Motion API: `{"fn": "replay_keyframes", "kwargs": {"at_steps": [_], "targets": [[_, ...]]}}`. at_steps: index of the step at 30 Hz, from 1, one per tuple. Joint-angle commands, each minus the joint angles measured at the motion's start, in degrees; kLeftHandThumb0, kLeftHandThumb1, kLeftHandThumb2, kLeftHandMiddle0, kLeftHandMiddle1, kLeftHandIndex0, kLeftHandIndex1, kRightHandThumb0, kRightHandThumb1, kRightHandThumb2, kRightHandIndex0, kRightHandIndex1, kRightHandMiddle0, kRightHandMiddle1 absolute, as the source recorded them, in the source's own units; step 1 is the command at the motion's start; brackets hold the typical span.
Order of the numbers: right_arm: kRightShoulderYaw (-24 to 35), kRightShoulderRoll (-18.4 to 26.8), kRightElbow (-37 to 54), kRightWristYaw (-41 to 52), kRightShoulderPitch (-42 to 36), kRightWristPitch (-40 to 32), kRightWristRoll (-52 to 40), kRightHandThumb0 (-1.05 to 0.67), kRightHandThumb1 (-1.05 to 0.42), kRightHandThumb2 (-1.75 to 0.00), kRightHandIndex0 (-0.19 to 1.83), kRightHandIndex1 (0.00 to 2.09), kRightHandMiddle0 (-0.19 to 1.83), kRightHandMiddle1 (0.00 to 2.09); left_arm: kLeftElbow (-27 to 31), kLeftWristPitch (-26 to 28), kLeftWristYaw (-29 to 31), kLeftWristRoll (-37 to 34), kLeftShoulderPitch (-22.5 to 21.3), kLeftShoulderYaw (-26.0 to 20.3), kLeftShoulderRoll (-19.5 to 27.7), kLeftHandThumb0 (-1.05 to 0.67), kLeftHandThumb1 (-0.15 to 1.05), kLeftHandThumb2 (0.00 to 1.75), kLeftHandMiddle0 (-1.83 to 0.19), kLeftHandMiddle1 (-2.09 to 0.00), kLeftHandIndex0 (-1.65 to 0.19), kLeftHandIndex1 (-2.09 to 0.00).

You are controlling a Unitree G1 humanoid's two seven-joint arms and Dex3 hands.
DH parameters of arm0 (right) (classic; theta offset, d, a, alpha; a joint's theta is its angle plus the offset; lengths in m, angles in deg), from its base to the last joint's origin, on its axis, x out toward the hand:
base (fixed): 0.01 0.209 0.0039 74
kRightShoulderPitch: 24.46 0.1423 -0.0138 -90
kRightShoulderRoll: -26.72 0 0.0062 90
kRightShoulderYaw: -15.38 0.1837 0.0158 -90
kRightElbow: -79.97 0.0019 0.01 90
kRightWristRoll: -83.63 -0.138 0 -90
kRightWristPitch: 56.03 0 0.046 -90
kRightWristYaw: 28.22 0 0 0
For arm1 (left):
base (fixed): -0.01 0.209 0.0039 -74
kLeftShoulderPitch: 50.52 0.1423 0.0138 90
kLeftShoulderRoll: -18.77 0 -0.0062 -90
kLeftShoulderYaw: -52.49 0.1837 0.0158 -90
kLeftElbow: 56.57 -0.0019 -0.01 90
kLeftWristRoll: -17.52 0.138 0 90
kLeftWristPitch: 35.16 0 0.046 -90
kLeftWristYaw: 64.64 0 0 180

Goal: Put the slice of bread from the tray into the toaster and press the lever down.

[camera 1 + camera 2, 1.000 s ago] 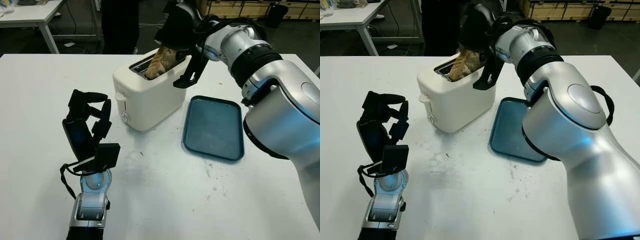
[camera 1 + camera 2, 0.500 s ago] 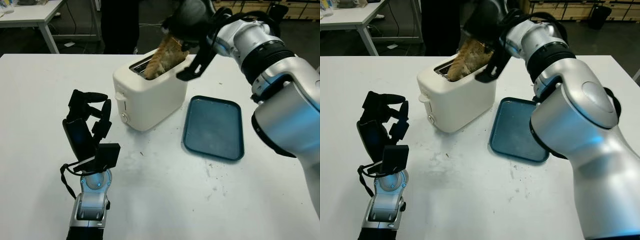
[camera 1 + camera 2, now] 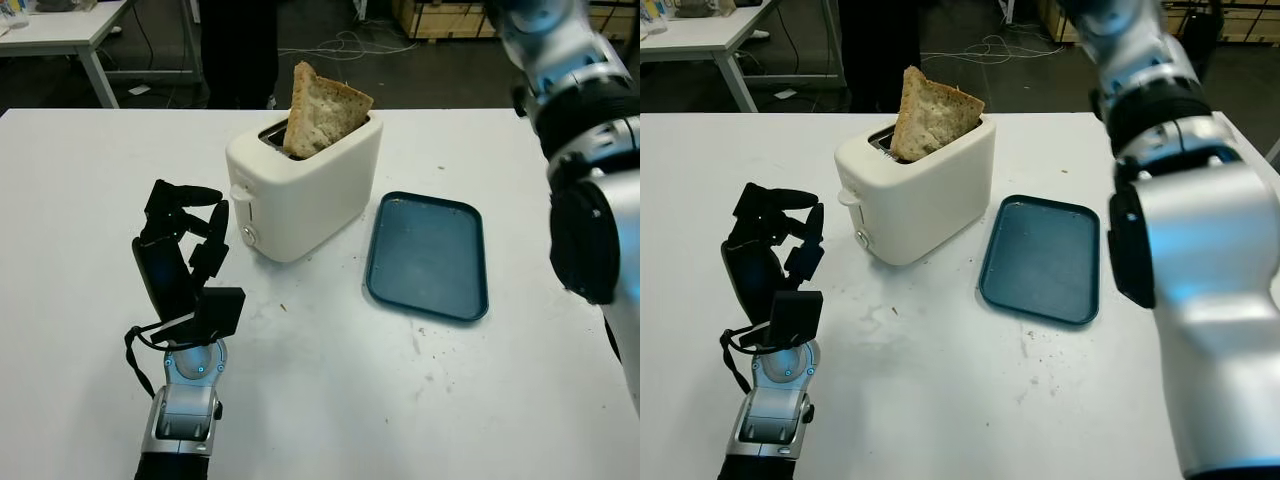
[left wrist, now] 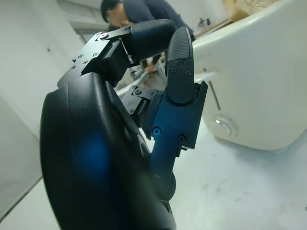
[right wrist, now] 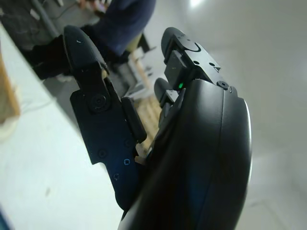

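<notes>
Left eye view: the right hand, open over the slice of bread (image 3: 322, 110) a second ago, has lifted away; the right arm (image 3: 580, 110) now climbs out past the top edge of the picture. The bread stands tilted in the slot of the toaster (image 3: 300, 190), much of it still above the rim, its lower part hidden inside. The blue tray (image 3: 428, 255) lies bare on the white surface (image 3: 400, 400), just right of the toaster. The left hand (image 3: 180, 255) stays raised in front of the toaster's lever end, close but not touching, holding nothing, fingers curled in.

Right eye view: the same layout, with the lever (image 3: 847, 196) on the toaster's near left end in its upper position, and crumbs on the surface in front of the tray.

Left wrist view: the left hand's fingers (image 4: 180, 67) bend inward around nothing, with the toaster's white wall and round knob (image 4: 223, 127) beyond. A person shows far back.

Right wrist view: the right hand (image 5: 144, 120) is open and empty, its shell hiding much of the scene; the bread's edge is cut off at the frame's side.
</notes>
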Motion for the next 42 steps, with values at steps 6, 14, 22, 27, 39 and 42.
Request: {"fn": "replay_keyframes", "kwargs": {"at_steps": [6,14,22,27,39,42], "targets": [[0.42,0.20,-0.23,4.86,-2.14,-5.20,-0.44,-0.84,-0.75,-0.01,0.00,0.72,0.38,0.01,-0.66,-0.90,0.32,-0.17,-1.19,0.19,-0.38,-0.44,0.92,0.27,-0.74,-1.75,-0.56,-1.48],[-1.52,-3.84,-0.65,6.45,-1.88,-11.29,1.20,-0.83,-0.72,0.00,0.15,0.52,0.43,0.01,-0.47,-0.43,0.33,0.09,-1.20,0.06,-0.39,-0.46,0.92,0.27,-0.74,-1.75,-0.57,-1.48],[-4.21,-8.42,-1.12,8.02,-0.75,-12.97,3.52,-0.78,-0.70,0.00,0.21,0.36,0.38,0.00,-0.26,-0.38,0.50,0.07,-0.81,-0.01,-0.26,-0.45,0.92,0.28,-0.73,-1.75,-0.55,-1.48],[-5.99,-10.68,-1.45,8.18,1.38,-16.08,5.17,-0.84,-0.74,-0.01,0.15,0.46,0.36,0.00,0.16,-0.32,0.40,0.07,-0.47,-0.05,-0.52,-0.45,0.92,0.29,-0.74,-1.75,-0.55,-1.48],[-10.91,-13.13,-1.94,7.12,5.43,-16.93,11.05,-0.86,-0.80,0.00,0.05,0.90,0.48,0.04,0.62,0.17,-0.46,0.65,0.17,0.00,-0.93,-0.46,0.92,0.29,-0.75,-1.75,-0.56,-1.48],[-11.72,-13.39,-2.11,5.95,5.61,-17.83,12.35,-0.85,-0.80,0.00,0.11,1.14,0.52,0.05,0.92,0.45,-0.48,0.65,0.44,0.15,-1.13,-0.48,0.92,0.29,-0.74,-1.75,-0.56,-1.47]]}}
